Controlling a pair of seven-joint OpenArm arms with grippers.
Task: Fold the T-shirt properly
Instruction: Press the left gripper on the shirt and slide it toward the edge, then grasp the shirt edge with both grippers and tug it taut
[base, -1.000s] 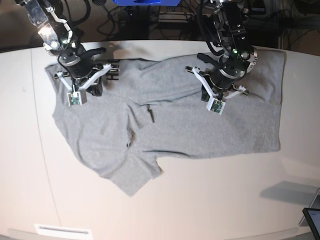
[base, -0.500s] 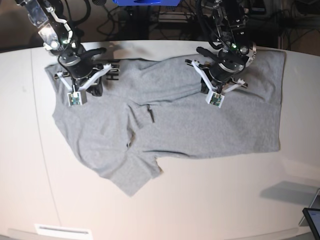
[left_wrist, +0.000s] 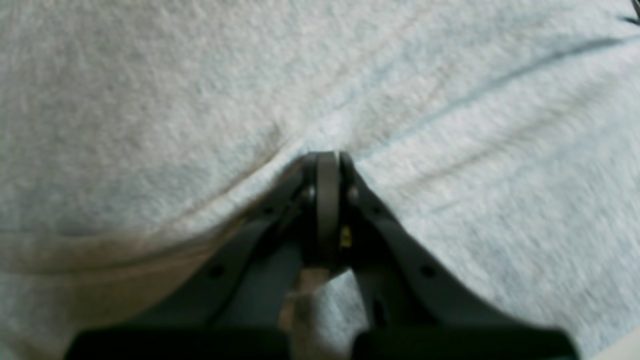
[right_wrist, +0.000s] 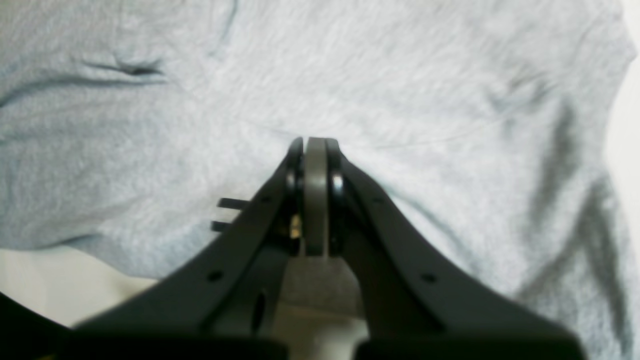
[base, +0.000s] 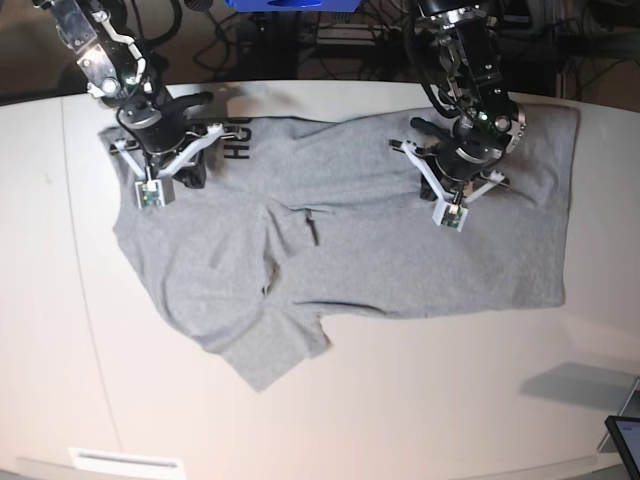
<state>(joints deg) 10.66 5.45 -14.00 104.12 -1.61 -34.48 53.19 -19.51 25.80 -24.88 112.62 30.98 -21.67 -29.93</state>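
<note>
The light grey T-shirt (base: 380, 260) lies spread plain side up on the white table (base: 450, 400), one sleeve pointing toward the front edge. Black lettering (base: 237, 140) shows where its back edge is turned over. My right gripper (base: 160, 150) stands at the shirt's back left corner, shut on the T-shirt (right_wrist: 425, 75), tips (right_wrist: 315, 142) buried in the cloth. My left gripper (base: 468, 160) is at the back right part, shut, with creases of the T-shirt (left_wrist: 150, 100) running into its tips (left_wrist: 327, 157).
A dark tablet corner (base: 625, 440) pokes in at the front right. A white label (base: 125, 460) sits at the front left edge. Cables and a blue object (base: 290, 5) lie behind the table's back edge.
Both grippers moved a little, the left one to the right, and the shirt shifted with them. Its back edge near the right gripper is still turned over, showing black lettering as before.
</note>
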